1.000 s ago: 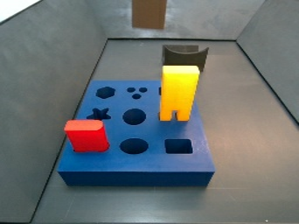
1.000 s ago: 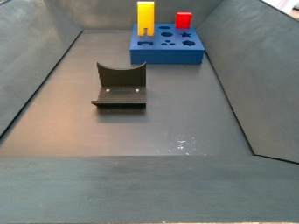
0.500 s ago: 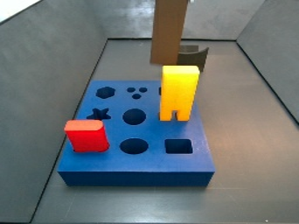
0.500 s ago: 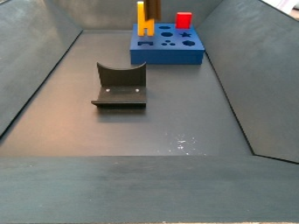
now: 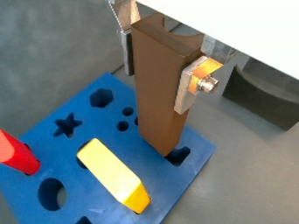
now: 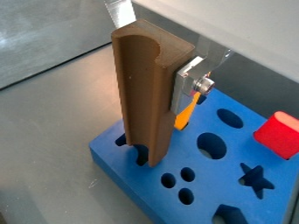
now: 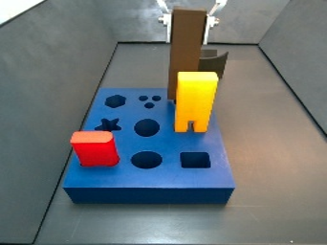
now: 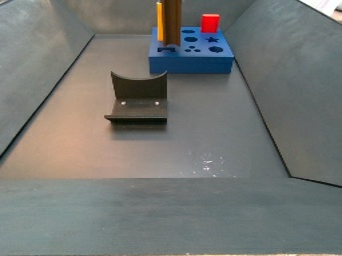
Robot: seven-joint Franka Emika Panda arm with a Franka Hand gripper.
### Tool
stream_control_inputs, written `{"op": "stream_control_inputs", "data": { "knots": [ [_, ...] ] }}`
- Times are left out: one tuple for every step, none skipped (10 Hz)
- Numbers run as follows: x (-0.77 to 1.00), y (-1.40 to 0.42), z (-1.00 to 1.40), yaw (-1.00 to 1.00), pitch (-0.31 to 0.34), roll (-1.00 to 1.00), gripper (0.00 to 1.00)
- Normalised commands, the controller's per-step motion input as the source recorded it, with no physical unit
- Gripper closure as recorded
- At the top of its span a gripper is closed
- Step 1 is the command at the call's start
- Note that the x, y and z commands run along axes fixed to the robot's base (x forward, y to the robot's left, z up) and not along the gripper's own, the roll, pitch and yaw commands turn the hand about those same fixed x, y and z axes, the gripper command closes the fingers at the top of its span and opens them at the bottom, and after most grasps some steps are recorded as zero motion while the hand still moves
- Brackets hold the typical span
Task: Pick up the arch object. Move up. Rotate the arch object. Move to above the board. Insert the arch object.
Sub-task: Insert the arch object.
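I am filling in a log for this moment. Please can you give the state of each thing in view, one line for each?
gripper: above the board, shut on the brown arch object.
brown arch object: upright, lower end at the board.
board: flat on the floor.
yellow piece: standing in the board.
red piece: standing in the board.
fixture: on the floor, apart.

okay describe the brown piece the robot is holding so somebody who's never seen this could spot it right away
Find the blue board with shaped holes. At its far end, behind the yellow block, a tall brown block stands upright, clamped by the end effector. It is the only brown piece, taller than the yellow block and the short red block.
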Motion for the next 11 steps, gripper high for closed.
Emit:
{"op": "stream_control_inputs", "data": {
  "knots": [
    [0.15,0.23,-0.42,0.09,-0.011,0.0,1.0],
    [0.36,0.23,-0.37,0.14,0.0,-0.02,1.0],
    [0.37,0.13,-0.38,0.03,0.0,-0.04,1.0],
    [0.33,0.0,-0.43,0.0,-0.036,-0.04,1.0],
    [0.2,0.0,-0.48,0.0,-0.103,0.0,1.0],
    [0.0,-0.11,-0.48,0.01,-0.119,0.01,1.0],
    [-0.21,-0.07,-0.54,0.02,-0.119,0.07,1.0],
    [-0.44,-0.15,-0.62,0.12,-0.064,0.17,1.0],
    [-0.28,-0.16,-0.68,0.12,-0.081,0.1,1.0],
    [-0.33,-0.21,-0.68,0.09,-0.114,0.08,1.0],
    [-0.01,-0.19,-0.65,0.1,-0.15,0.0,1.0]
  ]
}}
